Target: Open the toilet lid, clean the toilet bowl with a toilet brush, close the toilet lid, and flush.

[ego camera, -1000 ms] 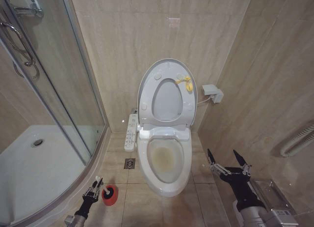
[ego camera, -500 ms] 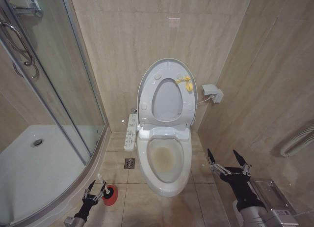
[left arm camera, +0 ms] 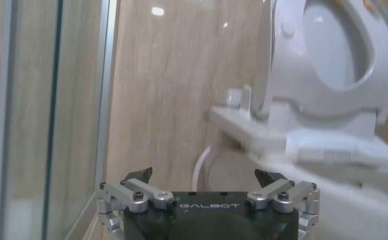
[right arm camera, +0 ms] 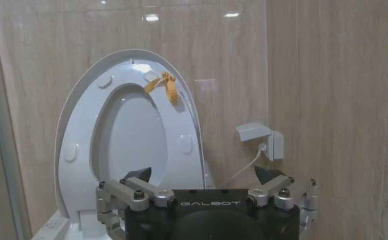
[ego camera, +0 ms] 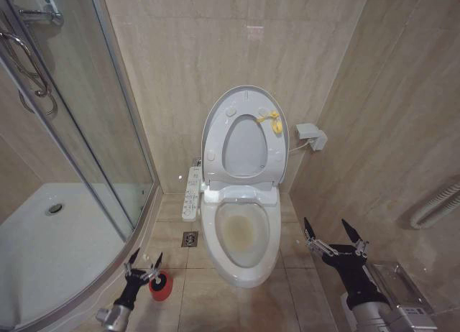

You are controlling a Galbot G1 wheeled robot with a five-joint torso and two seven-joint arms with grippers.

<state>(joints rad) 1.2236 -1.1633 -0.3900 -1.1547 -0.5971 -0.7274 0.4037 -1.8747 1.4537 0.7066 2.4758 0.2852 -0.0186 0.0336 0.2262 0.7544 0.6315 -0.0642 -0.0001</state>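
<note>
The toilet lid [ego camera: 244,145] stands raised against the back wall with the seat ring [ego camera: 215,156] up in front of it and a yellow tag [ego camera: 270,119] near the top. Below lies the toilet bowl [ego camera: 243,235], stained brownish inside. On the floor left of the bowl, my left gripper [ego camera: 144,260] hangs open just above the red holder [ego camera: 161,287]. The toilet brush's dark head [ego camera: 164,278] sits in that holder; I can make out its white handle. My right gripper [ego camera: 335,235] waits open to the right of the bowl. The right wrist view shows the lid [right arm camera: 80,115].
A glass shower door [ego camera: 108,131] and white shower tray [ego camera: 43,253] close off the left. A white control panel [ego camera: 192,192] hangs beside the toilet, with a floor drain [ego camera: 190,238] below. A wall socket [ego camera: 312,135] sits right of the lid. The side wall [ego camera: 402,145] stands close on the right.
My left gripper's fingers have spread wide apart above the red holder, and the white handle seen between them earlier still shows. The right arm has not moved.
</note>
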